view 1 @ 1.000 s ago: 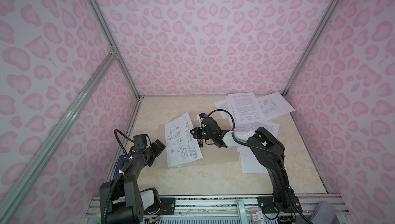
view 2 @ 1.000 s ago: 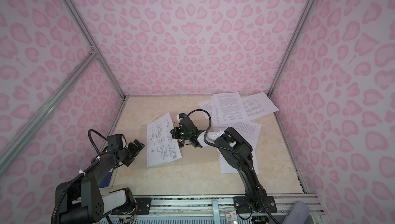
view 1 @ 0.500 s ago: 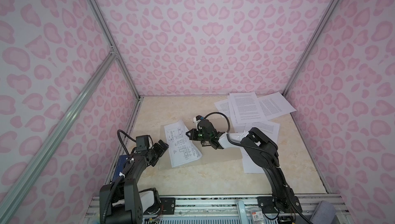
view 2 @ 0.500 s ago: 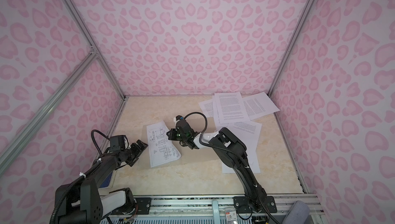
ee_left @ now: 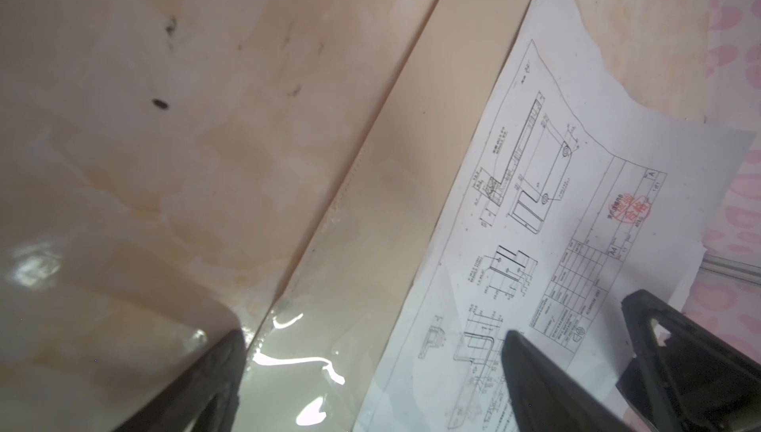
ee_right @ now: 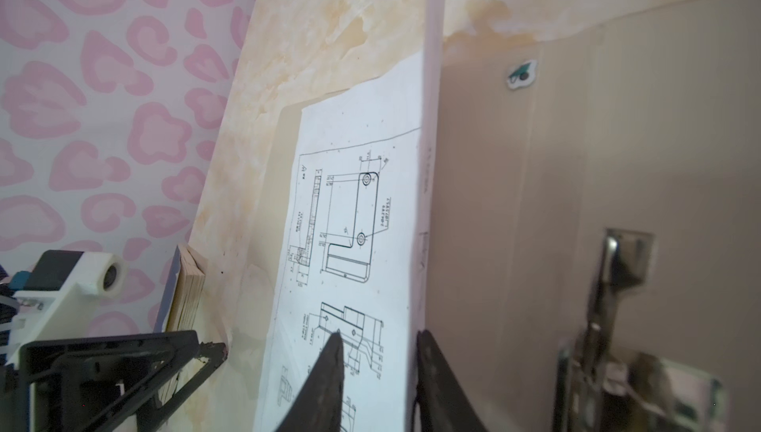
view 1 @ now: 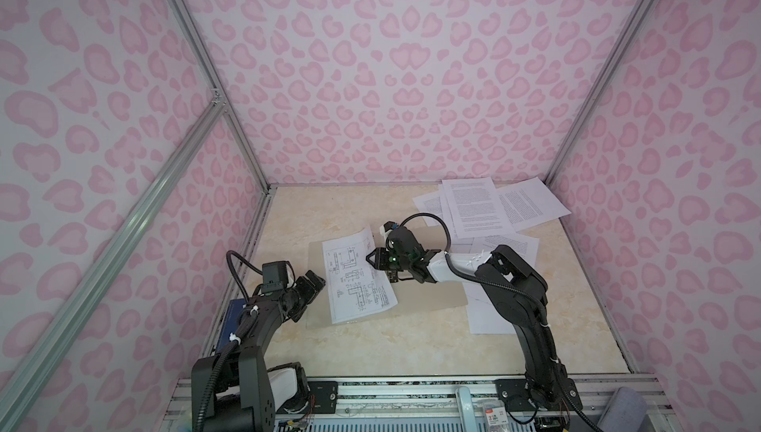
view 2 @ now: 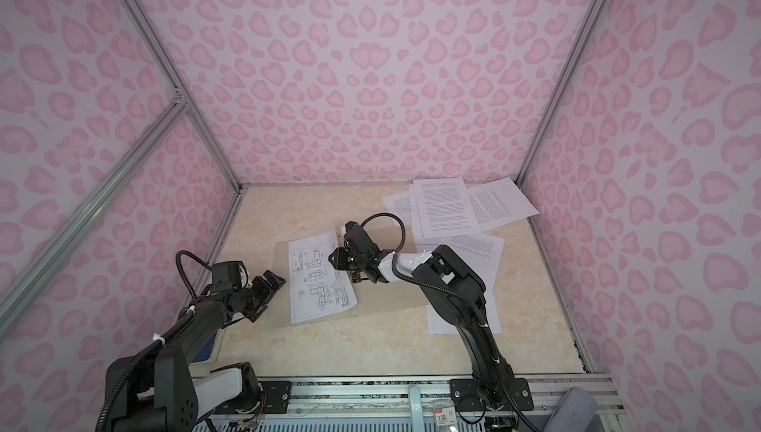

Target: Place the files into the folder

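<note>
**Kid:** Where is the white paper sheet with line drawings (view 1: 357, 281)?

**Friend:** On the open thin grey-beige folder (view 1: 430, 295), right at the right gripper (ee_right: 379, 351). Its lifted edge sits between that gripper's fingers, which stand a little apart. Maybe touching, hard to see.

**Kid:** And the left gripper (view 1: 313, 286)?

**Friend:** Wide open, holding nothing, just beside the sheet.

The drawing sheet (view 1: 358, 281) — white, with black line drawings — is lying tilted on the left leaf of the open grey-beige folder (view 1: 430, 298), its right edge lifting. The printed files (view 1: 477, 203) are lying fanned and overlapping at the back right, with further sheets (view 1: 490, 318) resting at the folder's right edge.
</note>
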Controlling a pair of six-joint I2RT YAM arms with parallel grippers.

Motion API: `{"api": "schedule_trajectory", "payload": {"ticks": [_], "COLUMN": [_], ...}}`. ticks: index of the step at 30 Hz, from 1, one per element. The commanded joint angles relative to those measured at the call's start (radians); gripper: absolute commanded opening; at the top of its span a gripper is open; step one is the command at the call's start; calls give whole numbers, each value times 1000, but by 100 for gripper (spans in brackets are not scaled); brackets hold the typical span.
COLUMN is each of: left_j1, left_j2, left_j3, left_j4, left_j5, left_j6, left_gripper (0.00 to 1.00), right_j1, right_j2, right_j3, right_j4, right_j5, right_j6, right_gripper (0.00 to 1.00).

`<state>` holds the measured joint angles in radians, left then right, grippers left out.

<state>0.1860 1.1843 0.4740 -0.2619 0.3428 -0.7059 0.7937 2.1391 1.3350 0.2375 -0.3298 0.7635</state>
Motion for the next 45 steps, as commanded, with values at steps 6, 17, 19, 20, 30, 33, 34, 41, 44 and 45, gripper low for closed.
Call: {"api": "schedule_trajectory", "payload": {"ticks": [6,17,19,20,30,33,34,41,44,45], "left_j1": [1,6,10,10,12,12,12,12,12,12], "left_j2": [12,17,20,21,38,53,56,43,39,37], "left_j3": [-4,-3,-2,-2,-23,-28,-30,-27,-24,-21], "left_j4": [-56,-54,-55,-53,-36,-31,-28,-43,-48,-55], "left_j5": [7,15,19,22,56,57,60,57,57,55], "left_j6": [0,8,9,8,8,13,12,13,15,17], "left_gripper": [98,98,98,98,98,98,98,98,98,98], "right_j1": [5,6,6,6,15,21,23,29,27,26], "right_j2": [-41,-95,-94,-96,-71,-59,-55,-36,-28,-32], "right_j3": [-26,-96,-102,-108,-105,-104,-102,-103,-109,-109], "right_j4": [-122,-161,-167,-167,-155,-134,-128,-87,-83,-97], "right_j5": [-53,-66,-71,-73,-76,-74,-71,-47,-37,-32], "right_j6": [-56,-57,-52,-49,-40,-28,-22,12,35,34], "right_gripper": [40,37,35,35,6,0,0,0,0,0]}}
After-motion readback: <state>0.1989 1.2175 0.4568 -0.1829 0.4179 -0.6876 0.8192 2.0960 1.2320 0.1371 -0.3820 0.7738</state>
